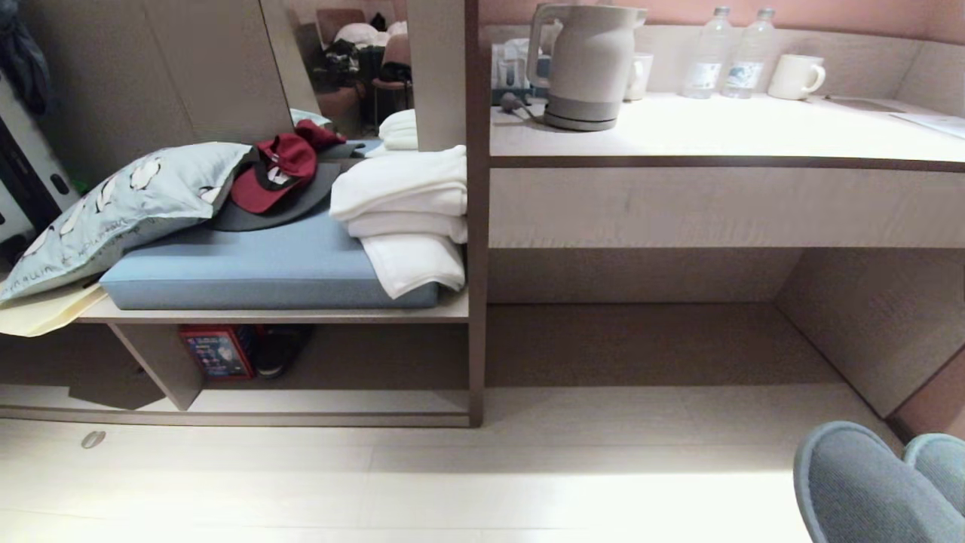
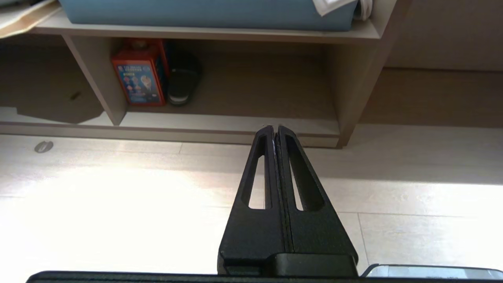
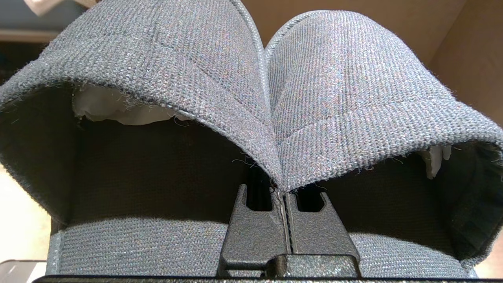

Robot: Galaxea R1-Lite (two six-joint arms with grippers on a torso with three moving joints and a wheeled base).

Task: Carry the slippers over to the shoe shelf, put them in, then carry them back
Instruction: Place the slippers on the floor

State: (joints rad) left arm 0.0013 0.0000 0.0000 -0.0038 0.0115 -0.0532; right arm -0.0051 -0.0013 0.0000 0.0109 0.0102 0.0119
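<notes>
Two slippers (image 3: 251,102) hang pinched side by side by their inner edges in the closed right hand (image 3: 285,192), low at the robot's right. Left hand (image 2: 275,131) closed, empty. Carrying step; next, approach the shoe shelf (image 1: 332,400) and slide them in.

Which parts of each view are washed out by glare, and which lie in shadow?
Head view: glare bleaches the desk top and floor; the shoe shelf is dim. Left wrist view: a bright patch whitens the floor beside the left gripper. Right wrist view: the slippers are evenly lit, their openings dark.
</notes>
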